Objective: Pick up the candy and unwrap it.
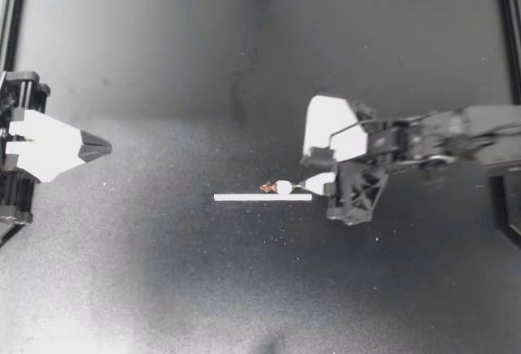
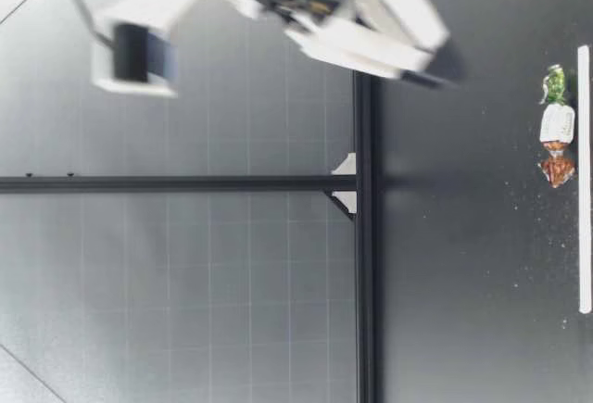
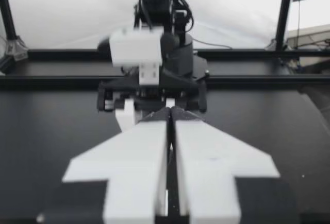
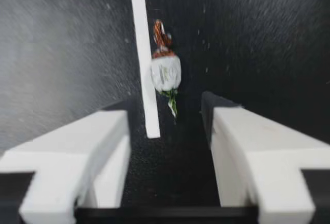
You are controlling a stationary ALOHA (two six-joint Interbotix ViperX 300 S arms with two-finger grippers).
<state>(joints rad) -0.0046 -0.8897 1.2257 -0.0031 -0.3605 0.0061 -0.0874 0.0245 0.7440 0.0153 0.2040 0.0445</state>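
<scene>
Beside the strip [image 1: 262, 198], candy [image 1: 282, 186] lies before my spread right gripper [image 1: 310, 172]; left gripper [image 1: 102, 148] pressed together, well apart

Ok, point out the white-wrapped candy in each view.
Top view: the white-wrapped candy lies beside the thin white strip, ahead of my right hand.
Low view: candy just beyond that strip.
Left wrist view: not in it.
Right wrist view: candy ahead of the hand, beside the strip.
Shared landmark: the strip.

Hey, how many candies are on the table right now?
1. The candy lies beside the white strip, just ahead of my right gripper, whose fingers are open. Nothing in view looks able to hide another.
</scene>
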